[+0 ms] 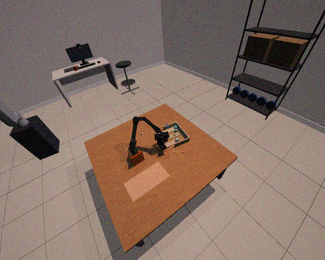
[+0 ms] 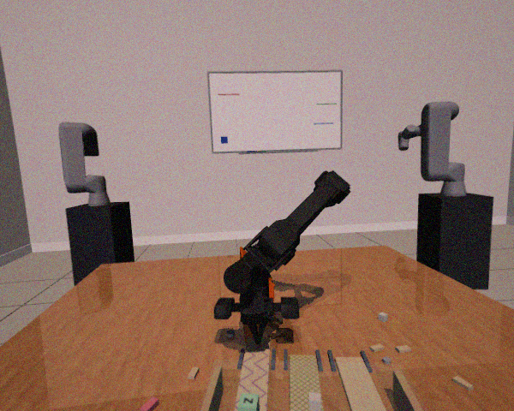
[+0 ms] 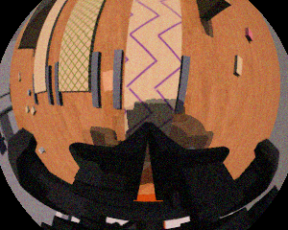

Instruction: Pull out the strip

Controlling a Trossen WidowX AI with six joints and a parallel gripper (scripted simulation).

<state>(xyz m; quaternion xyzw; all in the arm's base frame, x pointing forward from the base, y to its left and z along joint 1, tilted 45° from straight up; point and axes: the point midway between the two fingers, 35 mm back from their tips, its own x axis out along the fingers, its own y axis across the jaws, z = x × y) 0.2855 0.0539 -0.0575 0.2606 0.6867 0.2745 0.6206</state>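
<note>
The black two-fingered tool (image 1: 164, 147) (image 2: 258, 342) (image 3: 148, 126) is pressed together and points down at the near end of the pale flat strip with purple zigzags (image 1: 169, 143) (image 2: 254, 376) (image 3: 156, 72). I can't see anything pinched in it. Its tips look to be on the strip or just over it. Maybe they are shut so they can push down and drag the strip out, as a small finger would.

The light green cube marked with a dark letter (image 1: 176, 139) (image 2: 248, 402) sits on that zigzag strip. That makes this the right strip to pull. Two thin grey-blue bars (image 2: 240, 359) (image 3: 118, 79) stand one on each side of it on the wooden desk (image 1: 184, 173) (image 2: 93, 331) (image 3: 221, 96), most likely to help it slide straight.

The pale strip with green crossed lines (image 2: 304, 376) (image 3: 77, 53) and the plain pale strip (image 2: 359, 380) (image 3: 42, 67) lie apart from it and should be left alone. A small white cube (image 2: 314, 401) is on the crossed one.

The cube might ride along or tip. Once its strip is out, the tool must open wide to grab it.
</note>
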